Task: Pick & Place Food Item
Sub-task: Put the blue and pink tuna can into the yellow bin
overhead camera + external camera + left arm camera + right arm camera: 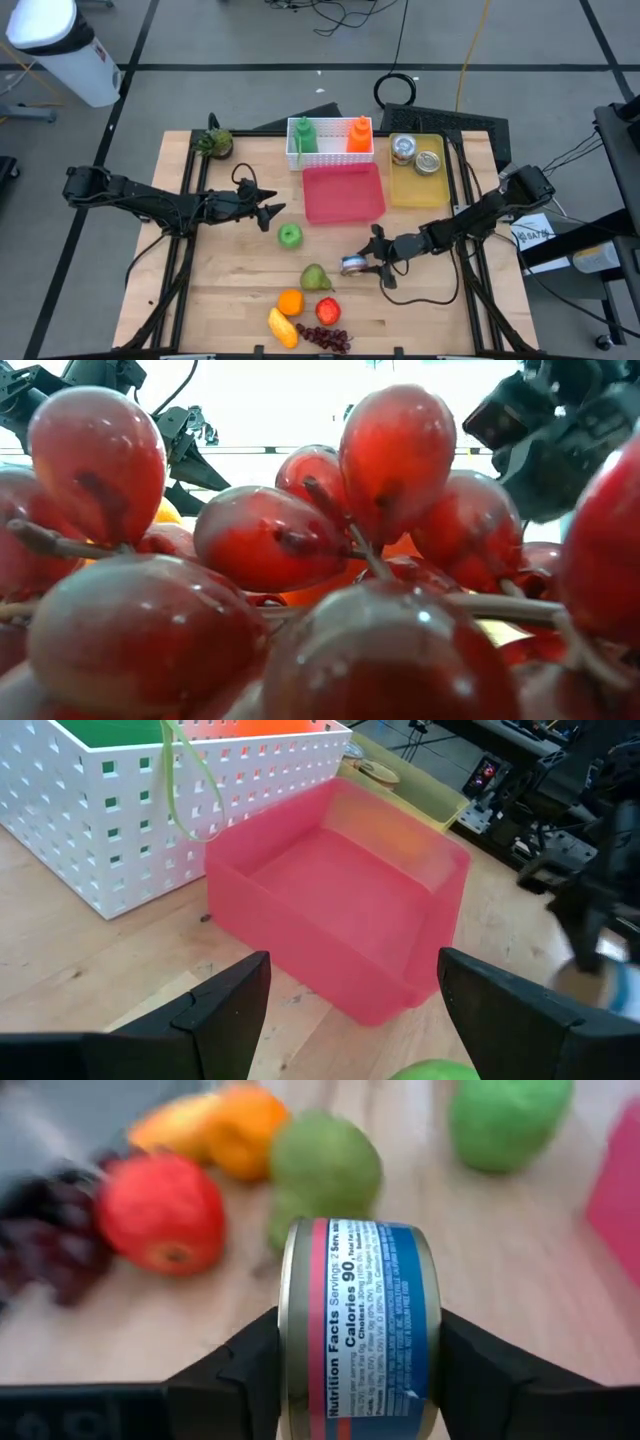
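A short can with a blue and pink label (pixel 365 1345) sits between the fingers of my right gripper (pixel 355 1380), near the table's middle (pixel 352 265). My right gripper (pixel 368 262) is shut on it. Just beyond the can lie a green pear (pixel 316 277), an orange (pixel 290 301), a red apple (pixel 327 310), a yellow fruit (pixel 282 327) and dark red grapes (pixel 325 338). My left gripper (pixel 268 212) is open and holds nothing. It hovers beside a green apple (pixel 290 235), facing the pink tray (pixel 340 910). My right gripper pinches the can between its two fingers, one finger (pixel 240 1370) on each flat end. The label side (pixel 375 1330) faces the wrist camera. The fingers come roughly level from the table's right side. I cannot tell whether the can is clear of the table.
A white basket (pixel 330 155) holds a green and an orange bottle. To the pink tray's right, a yellow tray (pixel 418 190) holds two cans. A small plant (pixel 213 142) stands at the far left corner. The grapes (pixel 300 560) fill the low view.
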### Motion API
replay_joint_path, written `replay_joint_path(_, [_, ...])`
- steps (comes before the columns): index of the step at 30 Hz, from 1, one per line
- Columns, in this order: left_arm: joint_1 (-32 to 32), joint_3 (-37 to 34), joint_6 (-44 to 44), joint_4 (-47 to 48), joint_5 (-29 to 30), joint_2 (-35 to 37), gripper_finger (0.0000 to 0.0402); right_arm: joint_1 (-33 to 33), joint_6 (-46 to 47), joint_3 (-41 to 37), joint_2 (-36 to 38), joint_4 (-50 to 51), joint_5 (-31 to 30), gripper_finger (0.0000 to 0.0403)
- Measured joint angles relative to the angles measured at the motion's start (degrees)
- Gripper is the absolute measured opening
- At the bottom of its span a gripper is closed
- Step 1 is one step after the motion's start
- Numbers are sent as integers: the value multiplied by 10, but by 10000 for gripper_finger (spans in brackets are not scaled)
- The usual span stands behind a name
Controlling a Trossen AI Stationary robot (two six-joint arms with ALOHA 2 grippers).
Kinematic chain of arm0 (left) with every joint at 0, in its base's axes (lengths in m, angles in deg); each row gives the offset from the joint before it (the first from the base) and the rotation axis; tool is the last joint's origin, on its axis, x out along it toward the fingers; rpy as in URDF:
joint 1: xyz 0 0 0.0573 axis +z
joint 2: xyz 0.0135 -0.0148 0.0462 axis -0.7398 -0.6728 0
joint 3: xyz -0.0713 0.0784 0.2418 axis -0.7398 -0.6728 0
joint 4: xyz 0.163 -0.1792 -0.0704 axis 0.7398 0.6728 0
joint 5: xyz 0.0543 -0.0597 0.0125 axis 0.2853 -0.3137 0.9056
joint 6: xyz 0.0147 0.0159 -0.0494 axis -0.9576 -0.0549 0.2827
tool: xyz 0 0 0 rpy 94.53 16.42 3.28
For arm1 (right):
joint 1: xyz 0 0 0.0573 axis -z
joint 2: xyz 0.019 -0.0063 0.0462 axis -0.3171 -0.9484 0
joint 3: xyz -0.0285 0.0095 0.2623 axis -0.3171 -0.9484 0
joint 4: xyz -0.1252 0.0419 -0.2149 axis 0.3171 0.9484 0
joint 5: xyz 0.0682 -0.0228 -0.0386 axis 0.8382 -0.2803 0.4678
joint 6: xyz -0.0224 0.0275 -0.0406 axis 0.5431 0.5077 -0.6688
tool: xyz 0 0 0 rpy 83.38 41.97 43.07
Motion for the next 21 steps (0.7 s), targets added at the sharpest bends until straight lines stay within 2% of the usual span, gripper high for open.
replay_joint_path(5, [0, 0, 0, 1, 0, 0, 301, 13, 2, 0, 111, -1, 25, 190])
replay_joint_path(9, [0, 0, -2, 3, 0, 0, 301, 32, -31, 0, 238, 96, 20, 190])
replay_joint_path(10, [0, 0, -2, 3, 0, 0, 301, 39, -39, 0, 272, 136, 2, 190])
replay_joint_path(12, [0, 0, -2, 3, 0, 0, 301, 59, -48, 0, 338, 226, -82, 190])
replay_joint_path(15, [0, 0, -2, 3, 0, 0, 301, 96, -42, 0, 422, 373, -266, 190])
replay_joint_path(19, [0, 0, -3, 3, 0, 0, 301, 162, -9, 0, 508, 511, -541, 190])
replay_joint_path(21, [0, 0, -5, 3, 0, 0, 301, 204, 8, 0, 534, 558, -640, 190])
